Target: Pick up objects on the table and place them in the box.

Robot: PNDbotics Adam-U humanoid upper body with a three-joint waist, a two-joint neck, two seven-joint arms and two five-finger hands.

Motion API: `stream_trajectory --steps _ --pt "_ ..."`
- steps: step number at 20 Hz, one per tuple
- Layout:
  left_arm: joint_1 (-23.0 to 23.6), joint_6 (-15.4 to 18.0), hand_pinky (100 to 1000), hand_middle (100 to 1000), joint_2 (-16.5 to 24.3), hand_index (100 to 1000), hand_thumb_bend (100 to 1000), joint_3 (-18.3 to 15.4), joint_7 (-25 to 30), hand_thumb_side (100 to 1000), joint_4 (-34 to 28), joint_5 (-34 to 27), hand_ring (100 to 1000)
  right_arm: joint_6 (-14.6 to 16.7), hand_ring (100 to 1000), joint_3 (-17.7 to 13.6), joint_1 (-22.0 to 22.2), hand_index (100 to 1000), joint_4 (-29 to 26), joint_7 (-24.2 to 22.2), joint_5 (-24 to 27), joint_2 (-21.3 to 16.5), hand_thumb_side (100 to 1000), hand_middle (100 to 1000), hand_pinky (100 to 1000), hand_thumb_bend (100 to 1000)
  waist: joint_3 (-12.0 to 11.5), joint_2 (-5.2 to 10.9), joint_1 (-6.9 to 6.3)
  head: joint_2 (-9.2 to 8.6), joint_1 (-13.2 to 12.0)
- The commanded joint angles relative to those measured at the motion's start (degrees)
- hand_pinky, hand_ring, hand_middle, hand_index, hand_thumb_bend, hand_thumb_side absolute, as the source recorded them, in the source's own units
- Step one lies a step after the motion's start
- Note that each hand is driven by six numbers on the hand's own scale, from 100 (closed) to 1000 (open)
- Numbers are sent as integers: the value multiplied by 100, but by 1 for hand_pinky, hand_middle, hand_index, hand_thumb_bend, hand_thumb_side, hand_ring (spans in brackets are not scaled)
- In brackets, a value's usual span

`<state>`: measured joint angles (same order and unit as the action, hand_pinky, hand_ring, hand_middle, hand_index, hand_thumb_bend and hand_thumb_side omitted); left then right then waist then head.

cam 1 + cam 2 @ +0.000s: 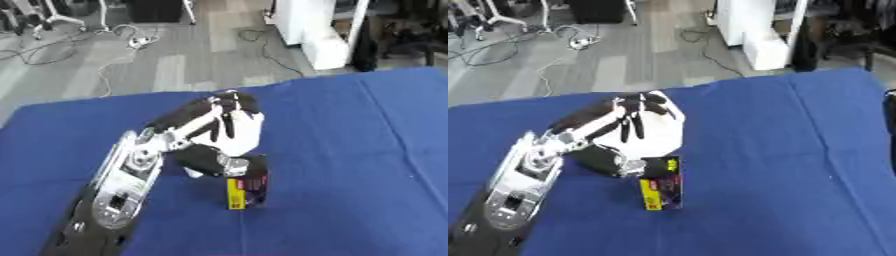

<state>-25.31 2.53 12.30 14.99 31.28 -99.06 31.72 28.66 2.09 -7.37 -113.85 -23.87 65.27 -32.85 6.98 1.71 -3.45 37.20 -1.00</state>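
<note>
The left hand (229,131), black fingers around a white object, reached in from seven o'clock and was holding it above a small upright dark carton with a yellow edge (246,192), which stood on the blue cloth-covered table (350,150) just below centre. The right hand just showed at the right edge of the right eye's view.
</note>
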Motion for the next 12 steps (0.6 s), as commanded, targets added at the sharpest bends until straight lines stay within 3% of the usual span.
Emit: stream_trajectory --steps 1,12 --pt "-136 -6 354 908 129 882 535 -7 177 682 -17 -178 547 -20 285 -70 -41 377 -75 14 15 -174 1000 247 166 100 11 57 16 -43 97" --pt "-168 -67 423 962 118 896 545 28 457 712 -18 -418 659 -35 285 -73 -45 377 -75 19 15 -176 1000 247 166 100 25 60 11 -49 149"
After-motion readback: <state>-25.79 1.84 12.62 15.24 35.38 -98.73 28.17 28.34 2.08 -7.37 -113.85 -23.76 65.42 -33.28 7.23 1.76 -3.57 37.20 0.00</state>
